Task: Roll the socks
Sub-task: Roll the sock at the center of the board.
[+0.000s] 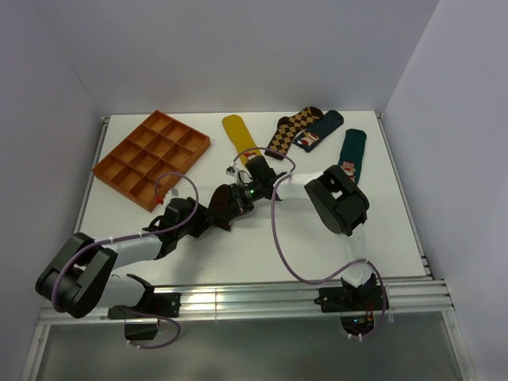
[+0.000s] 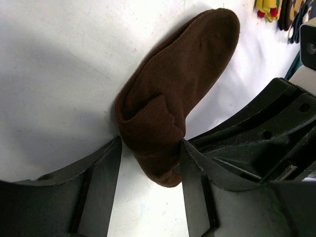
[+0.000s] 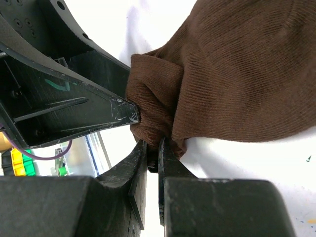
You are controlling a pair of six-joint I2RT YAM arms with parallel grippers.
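Note:
The dark brown sock [image 1: 225,199] lies mid-table, its near end folded into a small roll. In the left wrist view the sock [image 2: 182,69] stretches away and its rolled end sits between the fingers of my left gripper [image 2: 151,142], whose tips touch it on both sides. My right gripper [image 3: 153,143] is shut on a pinch of fabric at the edge of the same roll on the sock [image 3: 237,69]. The left gripper's finger [image 3: 98,111] presses the fold from the other side. In the top view the left gripper [image 1: 216,211] and the right gripper [image 1: 241,194] meet over the sock. Its cuff is hidden.
An orange compartment tray [image 1: 151,159] stands at the back left. A mustard sock [image 1: 238,135], a diamond-patterned sock [image 1: 290,131], a dark blue sock [image 1: 321,129] and a teal sock [image 1: 351,155] lie along the back. The right arm's elbow [image 1: 337,202] hangs over the table's right half.

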